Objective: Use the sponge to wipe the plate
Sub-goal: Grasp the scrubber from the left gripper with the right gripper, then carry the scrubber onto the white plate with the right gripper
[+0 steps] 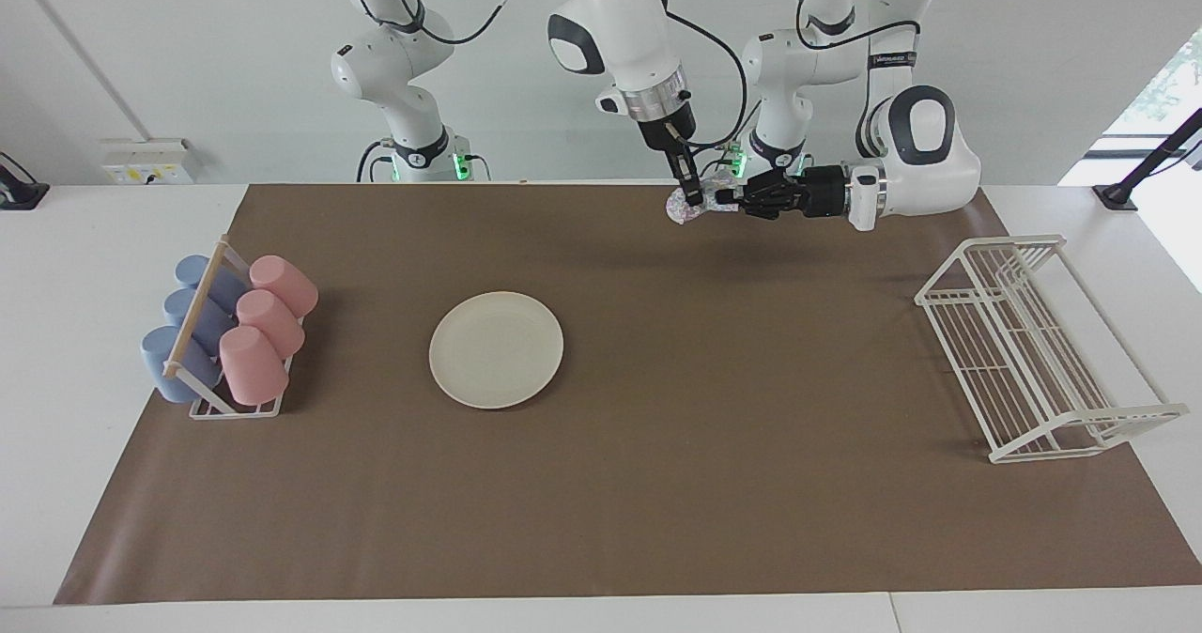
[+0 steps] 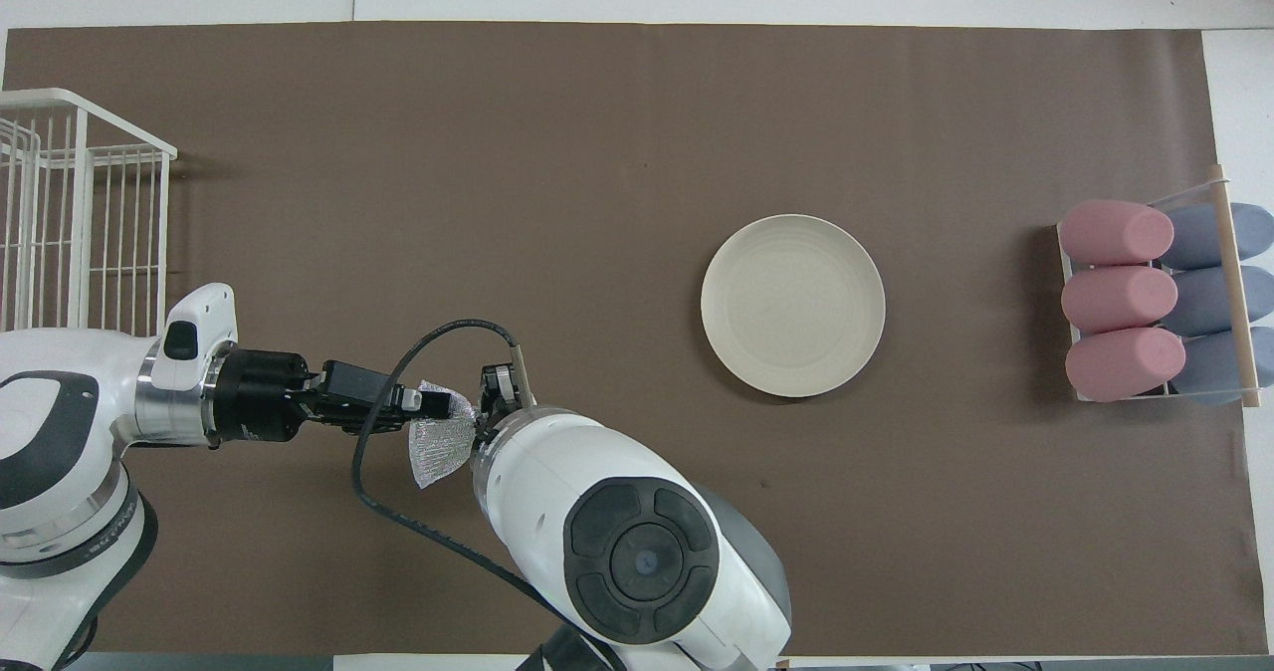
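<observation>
The cream-white plate lies flat on the brown mat, toward the right arm's end of the table; it also shows in the overhead view. The speckled silvery sponge hangs in the air over the mat's edge nearest the robots, also seen in the overhead view. My left gripper reaches in level and is shut on the sponge. My right gripper points down and meets the same sponge. Both grippers are well away from the plate.
A rack of pink and blue cups stands at the right arm's end. A white wire rack stands at the left arm's end. The brown mat covers the table.
</observation>
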Controlling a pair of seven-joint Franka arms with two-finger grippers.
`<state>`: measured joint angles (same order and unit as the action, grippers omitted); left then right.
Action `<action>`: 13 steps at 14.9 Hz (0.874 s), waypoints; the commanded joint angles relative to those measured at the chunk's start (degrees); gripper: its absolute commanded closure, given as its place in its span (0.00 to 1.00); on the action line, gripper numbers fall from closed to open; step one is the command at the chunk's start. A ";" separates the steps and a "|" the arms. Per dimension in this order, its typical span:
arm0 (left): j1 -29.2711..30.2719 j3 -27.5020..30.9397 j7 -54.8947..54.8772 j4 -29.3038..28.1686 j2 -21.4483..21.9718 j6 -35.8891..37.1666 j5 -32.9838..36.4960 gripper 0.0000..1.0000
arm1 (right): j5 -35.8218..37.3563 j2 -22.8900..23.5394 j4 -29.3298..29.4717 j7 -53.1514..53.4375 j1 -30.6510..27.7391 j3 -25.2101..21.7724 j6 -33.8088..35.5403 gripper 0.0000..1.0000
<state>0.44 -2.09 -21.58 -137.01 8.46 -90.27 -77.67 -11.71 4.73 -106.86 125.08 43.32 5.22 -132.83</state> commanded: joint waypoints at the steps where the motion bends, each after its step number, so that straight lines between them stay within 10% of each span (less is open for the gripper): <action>1: -0.09 0.51 -0.75 -1.33 1.73 0.01 0.67 0.00 | 2.20 -1.12 -1.24 -3.86 -1.57 0.14 2.65 1.00; 13: -0.26 0.51 -0.84 -0.98 1.38 -2.44 3.47 0.00 | 4.59 -3.85 -11.86 -52.36 -20.61 0.14 6.71 1.00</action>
<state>0.44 -2.06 -21.76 -137.00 8.50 -90.70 -76.62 -7.48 3.51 -113.12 80.15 27.73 4.63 -125.05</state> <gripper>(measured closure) 0.000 0.916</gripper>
